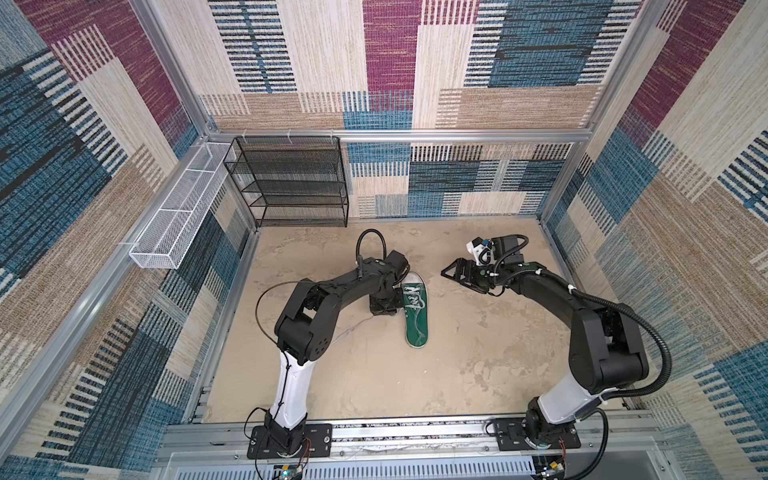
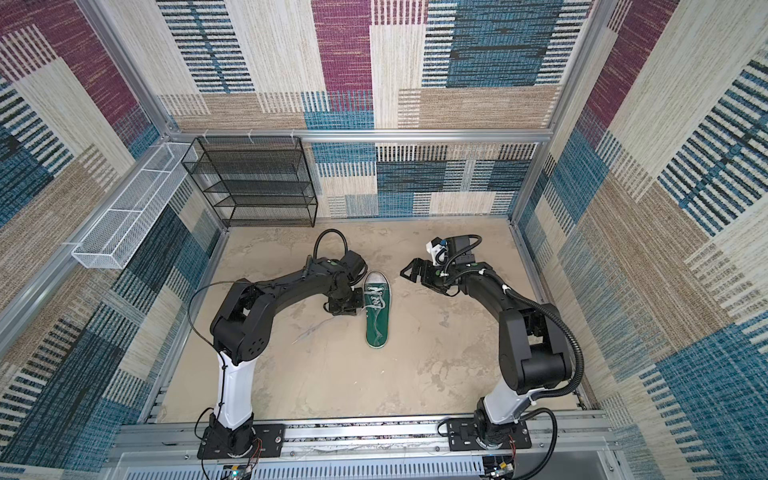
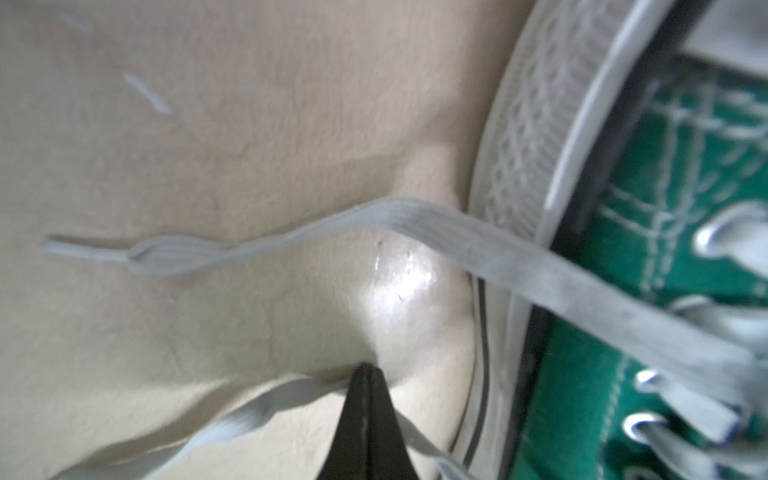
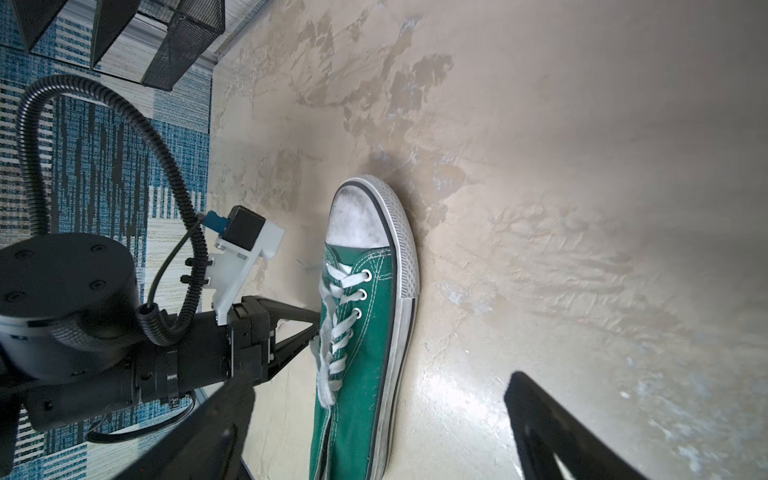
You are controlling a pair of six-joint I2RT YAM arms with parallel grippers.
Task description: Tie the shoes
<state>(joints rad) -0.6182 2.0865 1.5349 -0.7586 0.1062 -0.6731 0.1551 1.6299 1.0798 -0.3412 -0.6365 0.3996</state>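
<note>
The left tool point(image 3: 365, 372) is pressed together, pinching a lace point(image 3: 266, 409) just left of the green shoe point(image 1: 415, 316); the right tool point(image 1: 451, 272) hangs spread, right of it.

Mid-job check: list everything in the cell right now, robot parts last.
sneaker: one, dark green, white toe cap, mid-table, toe toward the back wall.
laces: two loose strands, whitish, on the table beside the sneaker.
shelf rack: one, black mesh, back left corner.
basket: one, white mesh, left wall.
table: one, beige.
left gripper: one, black, shut on one of the laces beside the sneaker.
right gripper: one, black, open, empty, right of the toe.
</note>
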